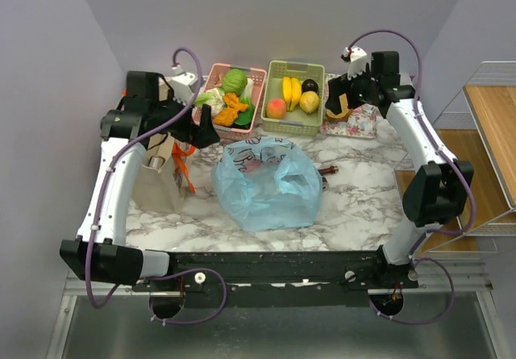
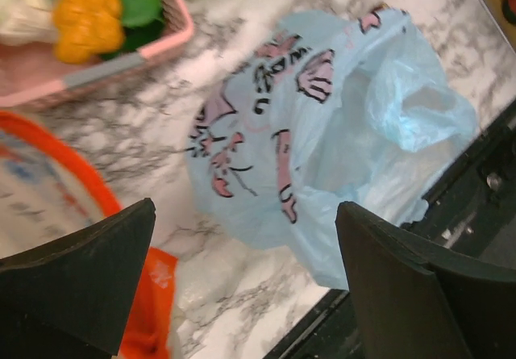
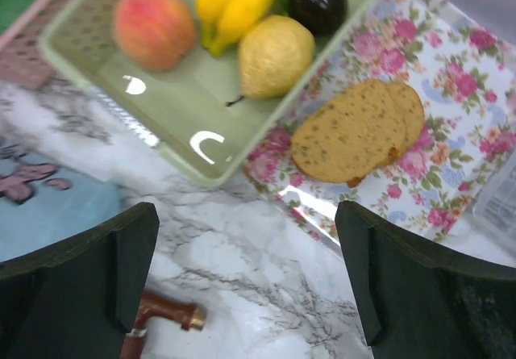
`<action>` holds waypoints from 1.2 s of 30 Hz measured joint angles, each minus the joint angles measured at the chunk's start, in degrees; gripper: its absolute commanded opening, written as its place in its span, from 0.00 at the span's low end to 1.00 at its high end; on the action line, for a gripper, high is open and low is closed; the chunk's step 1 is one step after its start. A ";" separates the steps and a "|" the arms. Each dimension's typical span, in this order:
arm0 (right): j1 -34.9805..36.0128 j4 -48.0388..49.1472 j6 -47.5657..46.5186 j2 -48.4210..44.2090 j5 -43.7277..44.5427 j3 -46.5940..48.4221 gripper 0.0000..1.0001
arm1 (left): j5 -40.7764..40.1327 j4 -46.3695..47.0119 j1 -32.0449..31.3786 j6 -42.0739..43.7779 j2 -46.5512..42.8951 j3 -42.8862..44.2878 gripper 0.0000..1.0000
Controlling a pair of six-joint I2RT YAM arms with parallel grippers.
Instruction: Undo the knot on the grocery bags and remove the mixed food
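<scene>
The light blue plastic bag (image 1: 266,185) lies crumpled in the middle of the marble table, its mouth loose. It also shows in the left wrist view (image 2: 322,149). No tied knot shows. A green cabbage (image 1: 235,81) and orange pieces (image 1: 230,109) lie in the pink basket (image 1: 258,73). A peach (image 1: 276,107) lies in the green basket (image 1: 297,64). My left gripper (image 1: 205,129) is open and empty, above the table between the pink basket and the bag. My right gripper (image 1: 334,105) is open and empty, above the table by the green basket's near right corner.
A beige tote (image 1: 157,181) with orange straps stands at the left. Bananas (image 1: 291,91), a pear and a dark fruit share the green basket. Bread slices (image 3: 359,129) lie on a floral tray (image 3: 468,77). A brown pipe-like piece (image 3: 161,315) lies right of the bag.
</scene>
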 measured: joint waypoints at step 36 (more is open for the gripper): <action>16.22 -9.86 2.71 -6.88 -20.61 4.28 0.96 | -18.80 -30.14 15.30 44.04 -20.68 -11.43 0.00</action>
